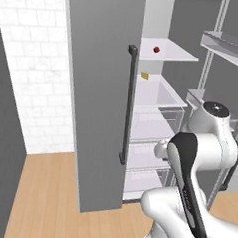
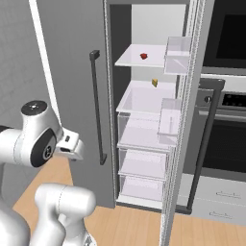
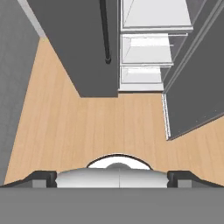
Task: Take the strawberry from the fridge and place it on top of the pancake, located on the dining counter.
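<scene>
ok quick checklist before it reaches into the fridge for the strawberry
1. Right door of the fridge swung open: ok.
2. strawberry in sight, alone on the upper white shelf: ok.
3. Not mistaken for the yellow wedge one shelf lower: ok.
4. gripper open and empty: ok.
5. Gripper aimed at the strawberry: not ok, the hand view looks down at the wooden floor.
6. Path past the open door's bins free: cannot tell.
</scene>
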You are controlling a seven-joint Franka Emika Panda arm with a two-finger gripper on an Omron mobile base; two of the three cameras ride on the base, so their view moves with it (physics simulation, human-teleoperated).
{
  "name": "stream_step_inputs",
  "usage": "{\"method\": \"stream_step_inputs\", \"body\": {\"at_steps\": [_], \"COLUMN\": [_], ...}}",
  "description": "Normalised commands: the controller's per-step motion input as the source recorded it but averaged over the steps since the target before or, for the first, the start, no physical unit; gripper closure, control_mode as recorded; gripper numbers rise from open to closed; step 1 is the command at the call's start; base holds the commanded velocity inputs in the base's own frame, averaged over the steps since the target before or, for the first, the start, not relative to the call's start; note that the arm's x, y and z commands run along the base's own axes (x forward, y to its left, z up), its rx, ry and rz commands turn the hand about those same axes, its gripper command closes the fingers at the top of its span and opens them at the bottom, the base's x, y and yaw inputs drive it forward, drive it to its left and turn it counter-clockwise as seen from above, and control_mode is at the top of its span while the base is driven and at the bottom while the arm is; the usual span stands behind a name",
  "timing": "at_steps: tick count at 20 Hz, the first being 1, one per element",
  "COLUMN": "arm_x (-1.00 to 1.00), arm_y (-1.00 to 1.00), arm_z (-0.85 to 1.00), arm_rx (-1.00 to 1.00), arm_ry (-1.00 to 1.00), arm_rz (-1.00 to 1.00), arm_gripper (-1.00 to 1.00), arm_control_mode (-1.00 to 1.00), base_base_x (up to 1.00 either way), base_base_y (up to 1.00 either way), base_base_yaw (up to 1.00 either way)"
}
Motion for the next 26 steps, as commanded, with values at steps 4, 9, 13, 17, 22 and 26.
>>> {"method": "stream_step_inputs", "body": {"at_steps": [4,9,13,17,22,26], "arm_x": [-0.24,0.0,0.0,0.03,0.0,0.0], "arm_y": [-0.01,0.0,0.0,0.0,0.0,0.0], "arm_z": [-0.11,0.0,0.0,0.0,0.0,0.0], "arm_rx": [0.0,0.0,0.0,0.0,0.0,0.0], "arm_ry": [0.02,0.0,0.0,0.0,0.0,0.0], "arm_rz": [0.0,0.0,0.0,0.0,0.0,0.0], "arm_gripper": [-1.0,-1.0,-1.0,-1.0,-1.0,-1.0], "arm_control_mode": [-1.0,-1.0,-1.0,1.0,1.0,1.0], "base_base_x": [0.0,0.0,0.0,0.09,0.57,0.59], "base_base_y": [0.0,0.0,0.0,0.0,0.0,0.0], "base_base_yaw": [0.0,0.0,0.0,0.0,0.01,0.02]}}
